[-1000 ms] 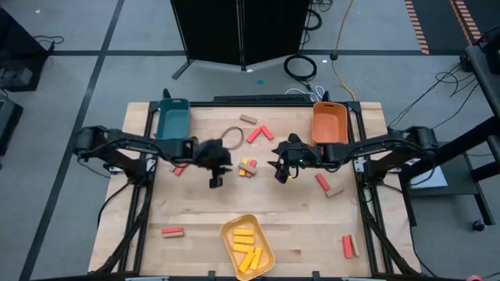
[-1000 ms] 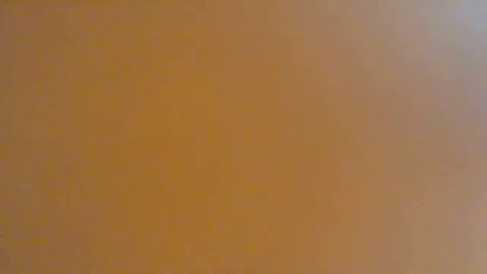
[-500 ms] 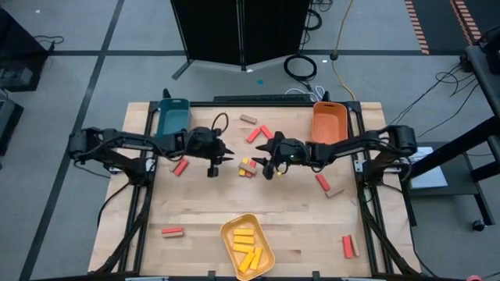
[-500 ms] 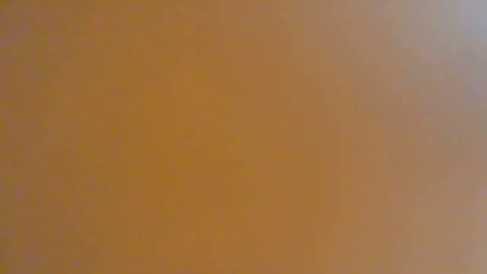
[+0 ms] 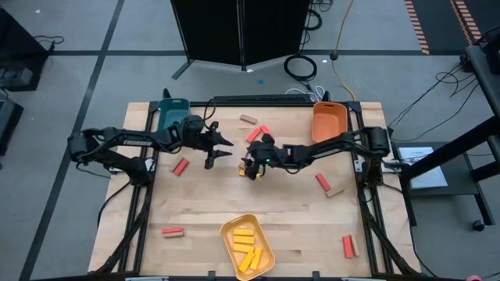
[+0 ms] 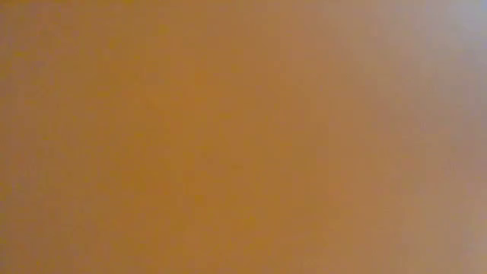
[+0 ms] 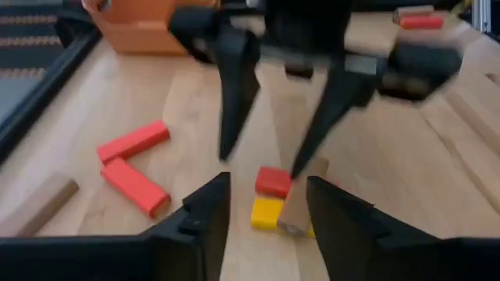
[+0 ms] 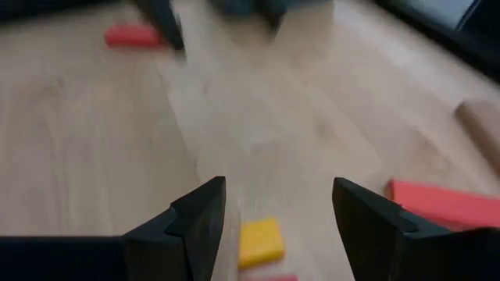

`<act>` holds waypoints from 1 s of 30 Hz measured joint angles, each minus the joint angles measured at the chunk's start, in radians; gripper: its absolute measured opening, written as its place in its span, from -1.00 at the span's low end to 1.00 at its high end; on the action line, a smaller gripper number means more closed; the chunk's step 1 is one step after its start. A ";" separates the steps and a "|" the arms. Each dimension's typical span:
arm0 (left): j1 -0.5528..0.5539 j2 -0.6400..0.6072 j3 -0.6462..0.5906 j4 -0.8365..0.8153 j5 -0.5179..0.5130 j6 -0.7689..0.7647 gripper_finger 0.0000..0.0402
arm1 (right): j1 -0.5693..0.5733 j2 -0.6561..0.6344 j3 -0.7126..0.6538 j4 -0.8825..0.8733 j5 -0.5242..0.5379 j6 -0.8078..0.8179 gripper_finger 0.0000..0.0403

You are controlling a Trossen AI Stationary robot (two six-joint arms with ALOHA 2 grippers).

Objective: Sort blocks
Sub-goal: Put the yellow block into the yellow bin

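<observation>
Small block cluster [image 5: 248, 162] near table [image 5: 297, 234] centre is being approached by open, empty right gripper [image 5: 251, 167]; next, closing on one block; left gripper [image 5: 221, 149] beside it, open, empty.

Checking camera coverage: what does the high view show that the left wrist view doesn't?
High view only: the yellow rectangular tray holding yellow blocks, the teal rectangular tray, and both dark arms. Left wrist view only: close detail of the small pile, a wooden block atop a red block and a yellow block. Shared: the open right gripper over that pile, the orange rectangular tray, and the wooden table.
</observation>
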 joint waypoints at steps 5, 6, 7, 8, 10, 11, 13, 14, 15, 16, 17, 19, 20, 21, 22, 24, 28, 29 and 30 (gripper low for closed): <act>-0.001 0.000 0.000 0.020 0.000 0.007 -0.01 | 0.028 0.079 0.107 -0.161 0.006 0.005 0.00; -0.001 0.000 0.000 0.019 0.000 0.007 0.00 | 0.035 0.089 0.122 -0.183 0.023 0.014 0.00; -0.002 0.000 0.000 0.018 0.000 0.007 0.00 | 0.041 0.097 0.130 -0.208 0.050 0.026 0.00; -0.002 0.000 0.000 0.016 0.000 0.009 0.00 | 0.047 0.102 0.136 -0.227 0.074 0.039 0.00; -0.002 0.000 0.000 0.009 0.000 0.027 0.00 | 0.054 0.102 0.141 -0.240 0.093 0.054 0.00; -0.002 0.000 0.000 0.008 0.000 0.031 0.00 | 0.057 0.102 0.141 -0.247 0.098 0.062 0.00; -0.002 0.000 0.000 0.009 0.003 0.033 0.00 | 0.062 0.102 0.141 -0.253 0.099 0.082 0.00; -0.002 0.000 0.000 0.009 0.004 0.035 0.00 | 0.065 0.102 0.141 -0.261 0.100 0.093 0.00; -0.002 0.000 0.000 0.009 0.004 0.041 0.00 | 0.067 0.101 0.141 -0.269 0.100 0.105 0.00; -0.002 0.000 0.000 0.008 0.004 0.048 0.00 | 0.070 0.101 0.141 -0.280 0.100 0.115 0.00; -0.002 0.000 0.000 0.008 0.005 0.051 0.00 | 0.073 0.099 0.142 -0.290 0.101 0.129 0.00; -0.001 0.000 0.000 0.008 0.005 0.051 0.00 | 0.076 0.099 0.142 -0.295 0.107 0.140 0.00; -0.002 0.000 0.000 0.008 0.005 0.052 0.00 | 0.078 0.099 0.142 -0.297 0.108 0.146 0.00; -0.002 0.000 0.000 0.008 0.005 0.052 0.00 | 0.079 0.099 0.142 -0.305 0.108 0.154 0.00; -0.002 0.000 0.000 0.008 0.005 0.052 0.00 | 0.080 0.099 0.142 -0.315 0.108 0.165 0.00; -0.001 0.000 0.000 0.009 0.003 0.052 0.00 | 0.080 0.098 0.144 -0.347 0.110 0.196 0.00; -0.001 0.000 0.000 0.010 -0.024 0.053 0.00 | 0.082 0.094 0.146 -0.413 0.139 0.238 0.00; -0.001 0.000 0.000 0.010 -0.027 0.053 0.00 | 0.082 0.093 0.146 -0.425 0.139 0.241 0.00; -0.001 0.000 0.000 0.010 -0.027 0.053 0.00 | 0.081 0.091 0.145 -0.435 0.138 0.244 0.00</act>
